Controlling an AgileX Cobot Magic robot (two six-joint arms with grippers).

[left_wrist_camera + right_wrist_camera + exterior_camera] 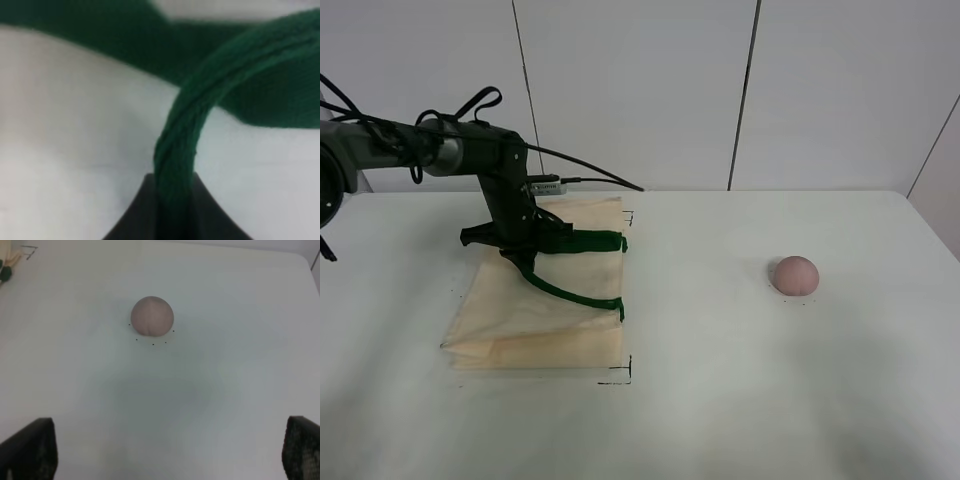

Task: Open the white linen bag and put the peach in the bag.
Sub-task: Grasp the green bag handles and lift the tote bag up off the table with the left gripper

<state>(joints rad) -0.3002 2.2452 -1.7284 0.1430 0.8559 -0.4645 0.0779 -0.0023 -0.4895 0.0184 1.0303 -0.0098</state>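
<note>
The white linen bag (535, 315) lies flat on the left of the table, its mouth side with the dark green handles (582, 242) facing right. My left gripper (523, 256) hangs over the bag's upper part, shut on a green handle strap (180, 145) that runs up from between its dark fingers (140, 215). The cloth under it still lies flat. The peach (795, 275) sits alone on the table's right side. In the right wrist view the peach (152, 315) lies ahead of my right gripper (170, 450), which is open and empty, well short of it.
Black corner marks (623, 376) outline the bag's place on the white table (720, 400). Small black dots (153, 344) ring the peach. A black cable (590, 172) trails from the left arm toward the back wall. The bag's edge (5, 267) shows in a corner of the right wrist view.
</note>
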